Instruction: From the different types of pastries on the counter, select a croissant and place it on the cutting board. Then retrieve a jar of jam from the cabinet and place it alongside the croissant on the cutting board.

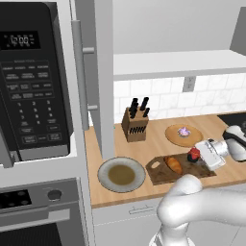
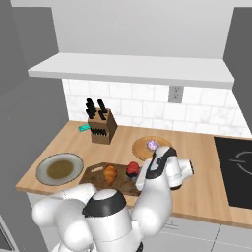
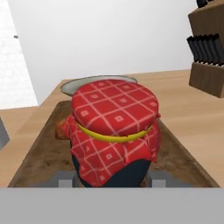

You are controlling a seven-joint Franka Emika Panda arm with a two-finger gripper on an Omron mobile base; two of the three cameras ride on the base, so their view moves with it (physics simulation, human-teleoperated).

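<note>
- Jar of jam (image 3: 114,131) clamped between the fingertips of the gripper (image 1: 196,156), jaws closed on its lower body; red checked cloth cover and yellow band visible in the hand view, glass below mostly hidden.
- Jar positioned low over or on the cutting board (image 1: 163,177), at the board's right-hand end in the left base view; contact with the wood not decidable from any view.
- Croissant (image 1: 174,165) lying on the board just beside the jar, on the far side from the hand, long axis running across the board; seen in the hand view merely as a brown sliver behind the jar's left edge.
- Judged key relation for release: jar directly ahead of the hand, croissant beyond it, so withdrawal back along the approach line kept clear of the pastry.
- Grey plate (image 1: 121,175) past the board's handle end; pink-frosted pastry (image 1: 183,131) on the round light-wood plate (image 1: 174,138), well apart.
- Fingertips themselves largely cut off at the hand view's lower edge.
</note>
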